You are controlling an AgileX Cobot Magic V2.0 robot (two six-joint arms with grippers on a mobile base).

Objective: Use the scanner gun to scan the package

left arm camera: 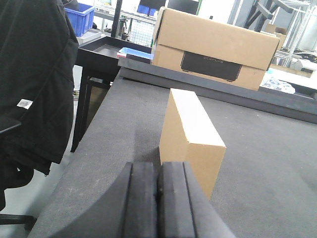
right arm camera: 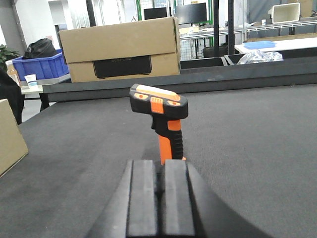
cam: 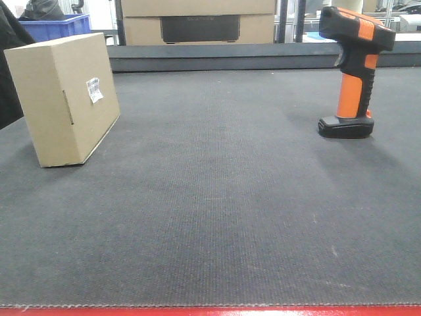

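Note:
The package (cam: 62, 99), a small tan cardboard box with a white barcode label and a narrow slot, stands at the left of the dark mat. The left wrist view has the package (left arm camera: 190, 136) just beyond my left gripper (left arm camera: 159, 168), which is shut with nothing in it. The scanner gun (cam: 355, 69), orange handle and black head, stands upright on its base at the right. From the right wrist, the scanner gun (right arm camera: 163, 119) is straight ahead of my right gripper (right arm camera: 161, 166), also shut and empty. Neither gripper shows in the front view.
A larger cardboard box (cam: 197, 20) with a dark panel sits behind the raised back edge of the mat (cam: 217, 197). A blue crate (cam: 56, 26) and a black jacket (left arm camera: 29, 74) are off the left side. The mat's front edge is red.

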